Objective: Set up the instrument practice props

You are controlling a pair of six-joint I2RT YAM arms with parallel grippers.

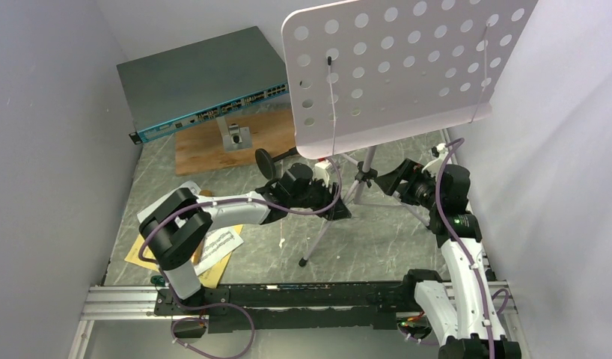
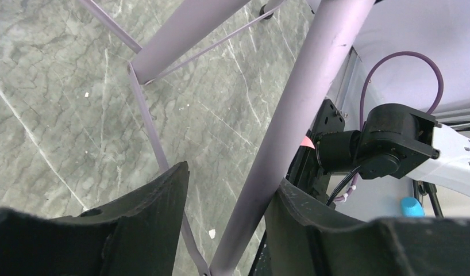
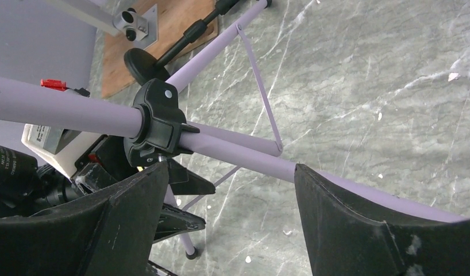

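The music stand (image 1: 396, 71) is taking up the middle of the table: its perforated desk is overhanging the far right part and barring any drop from above, and its tripod legs are fanning out beneath. The left gripper (image 2: 227, 195) is straddling one leg with its jaws apart, and the right gripper (image 3: 230, 172) is gaping around a tube just right of the pole, so both arms are crowding that gap. Left of the stand, the mic stand (image 1: 267, 161), wooden board (image 1: 202, 146), metal block (image 1: 234, 134) and network switch (image 1: 198, 78) are filling the far corner. Music sheets (image 1: 221, 243) are lying near-left of the stand. Bare tabletop (image 1: 363, 247) is lying open just in front of it.
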